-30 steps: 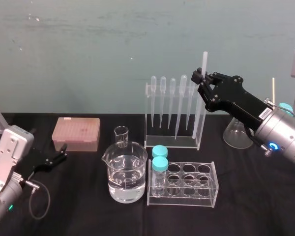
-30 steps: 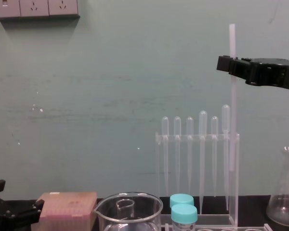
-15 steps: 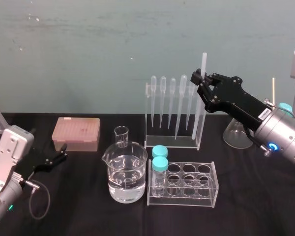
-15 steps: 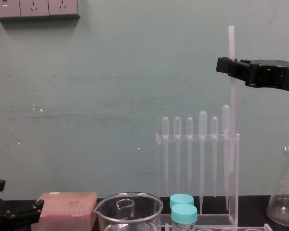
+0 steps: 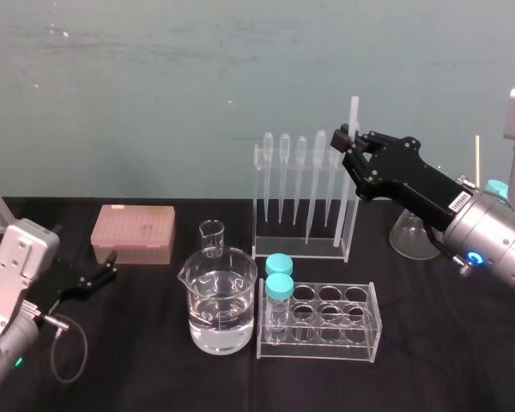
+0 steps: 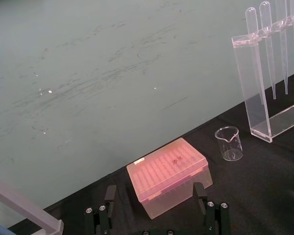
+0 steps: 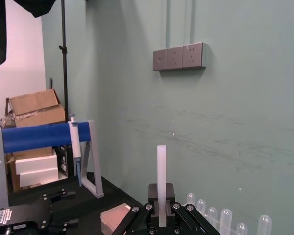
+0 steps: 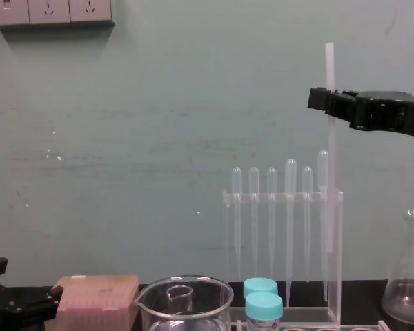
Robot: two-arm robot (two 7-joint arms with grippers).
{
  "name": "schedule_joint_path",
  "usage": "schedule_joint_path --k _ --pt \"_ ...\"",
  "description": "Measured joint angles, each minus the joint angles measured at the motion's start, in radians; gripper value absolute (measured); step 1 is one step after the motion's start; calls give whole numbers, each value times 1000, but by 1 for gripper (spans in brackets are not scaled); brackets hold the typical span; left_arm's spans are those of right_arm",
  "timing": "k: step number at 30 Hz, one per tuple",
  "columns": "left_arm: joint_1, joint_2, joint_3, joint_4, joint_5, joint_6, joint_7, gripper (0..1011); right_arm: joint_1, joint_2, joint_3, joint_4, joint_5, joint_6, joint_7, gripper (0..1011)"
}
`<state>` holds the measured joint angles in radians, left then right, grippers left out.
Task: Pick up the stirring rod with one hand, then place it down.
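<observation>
Lowered a little, right gripper point(image 5: 347, 136) brings the rod point(image 8: 330, 138) down at the rack's point(image 8: 283, 197) right end.
Jaws pinch the rod upright near its top; pick-up looks done, setting down and release remain. Left gripper point(image 5: 113, 263) lies well left of the rack, jaws spread.

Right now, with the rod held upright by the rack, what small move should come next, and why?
Probably lower it straight down: the right gripper is shut on the rod near its top, upright beside the rack, not yet released. The left gripper sits parked, open.
</observation>
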<state>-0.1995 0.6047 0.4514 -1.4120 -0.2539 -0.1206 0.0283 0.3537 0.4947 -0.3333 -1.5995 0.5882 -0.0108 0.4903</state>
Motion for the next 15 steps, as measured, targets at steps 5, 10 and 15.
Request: schedule_joint_path --k 5,10,15 --pt "0 0 0 0 0 0 0 1000 -2 -1 -8 19 -1 -15 14 69" --pt "0 0 0 0 0 0 0 1000 -15 -1 -23 49 -13 -32 24 68" --pt "0 0 0 0 0 0 0 1000 -29 -7 -33 81 -34 -41 23 68"
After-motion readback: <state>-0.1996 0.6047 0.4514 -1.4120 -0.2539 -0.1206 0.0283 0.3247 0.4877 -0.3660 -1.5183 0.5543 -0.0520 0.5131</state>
